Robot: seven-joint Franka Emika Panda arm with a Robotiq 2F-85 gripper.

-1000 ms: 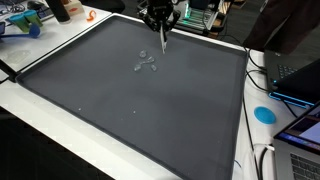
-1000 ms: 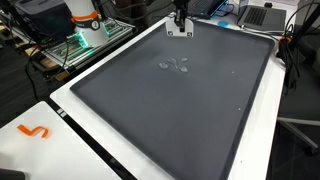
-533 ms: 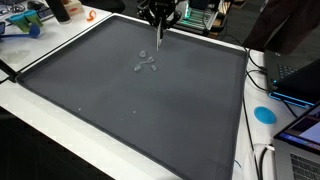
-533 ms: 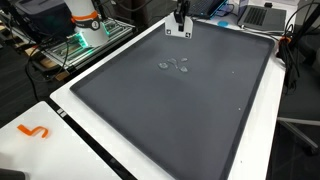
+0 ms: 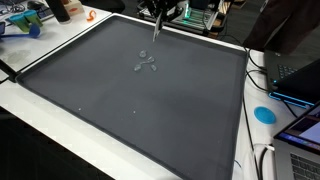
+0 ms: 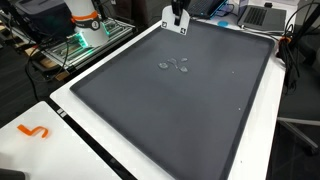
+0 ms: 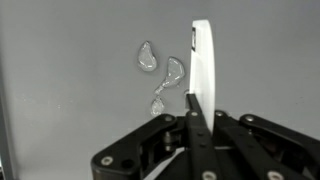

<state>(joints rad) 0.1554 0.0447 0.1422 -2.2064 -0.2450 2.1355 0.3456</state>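
My gripper [image 7: 193, 103] is shut on a thin white flat piece [image 7: 203, 60], seen edge-on in the wrist view and sticking out past the fingertips. In both exterior views the gripper [image 5: 160, 10] [image 6: 178, 8] hangs over the far edge of a large dark grey mat [image 5: 150, 115] [image 6: 190, 115], with the white piece [image 5: 156, 28] [image 6: 174, 21] dangling under it, above the mat. A few small clear liquid puddles [image 7: 160, 72] [image 5: 145, 65] [image 6: 176, 66] lie on the mat, below and in front of the gripper.
The mat lies on a white table [image 5: 60, 125]. A blue disc [image 5: 264, 114] and a laptop [image 5: 300, 80] sit at one side. An orange squiggle [image 6: 34, 131] lies on the table corner. Another laptop [image 6: 262, 14] and a white-orange device [image 6: 85, 20] stand behind.
The gripper has risen and drawn back toward the mat's far edge, carrying the white piece higher off the mat. The puddles stay where they were.
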